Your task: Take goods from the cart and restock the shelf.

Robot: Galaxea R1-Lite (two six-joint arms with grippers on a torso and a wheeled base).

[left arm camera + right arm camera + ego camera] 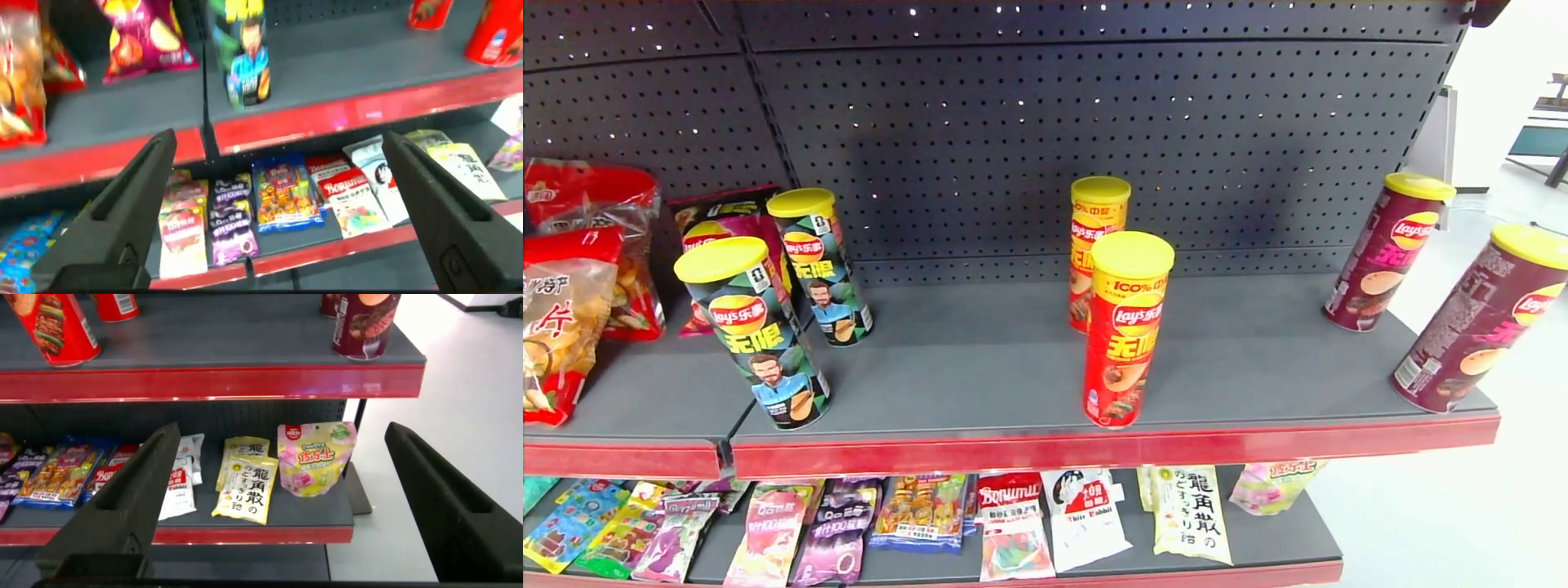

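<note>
Before the shelf (980, 359), left hand (278, 147) and right hand (282, 433) wide open, empty, red chip can (1125, 327) well beyond.

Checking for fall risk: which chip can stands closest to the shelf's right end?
The purple can at the front right corner. Its purple twin stands farther back and inward from the end.

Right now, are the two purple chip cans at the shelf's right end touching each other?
Apart. The head view shows bare shelf between the rear purple can and the front purple can.
</note>
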